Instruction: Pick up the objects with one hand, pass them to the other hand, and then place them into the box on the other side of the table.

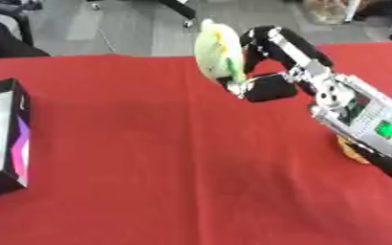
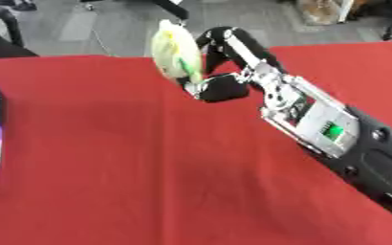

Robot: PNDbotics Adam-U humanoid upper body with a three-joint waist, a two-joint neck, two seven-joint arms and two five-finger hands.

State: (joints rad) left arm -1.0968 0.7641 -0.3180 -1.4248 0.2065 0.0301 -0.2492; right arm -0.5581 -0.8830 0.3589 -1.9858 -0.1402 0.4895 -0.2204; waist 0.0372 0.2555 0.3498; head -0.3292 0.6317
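Observation:
My right hand point(image 1: 270, 62) is raised over the far middle of the red table point(image 1: 166, 158), its fingers and thumb curled round a pale yellow-green leafy object point(image 1: 217, 51) that looks like a cabbage. The object hangs clear above the cloth. A black box point(image 1: 3, 136) with a white inside and a purple side sits at the table's left edge; a small green thing shows inside it. My left hand does not show in either view.
A small orange-brown object point(image 1: 350, 149) lies on the cloth half hidden under my right forearm point(image 1: 363, 119). Grey floor and black chair legs lie beyond the table's far edge.

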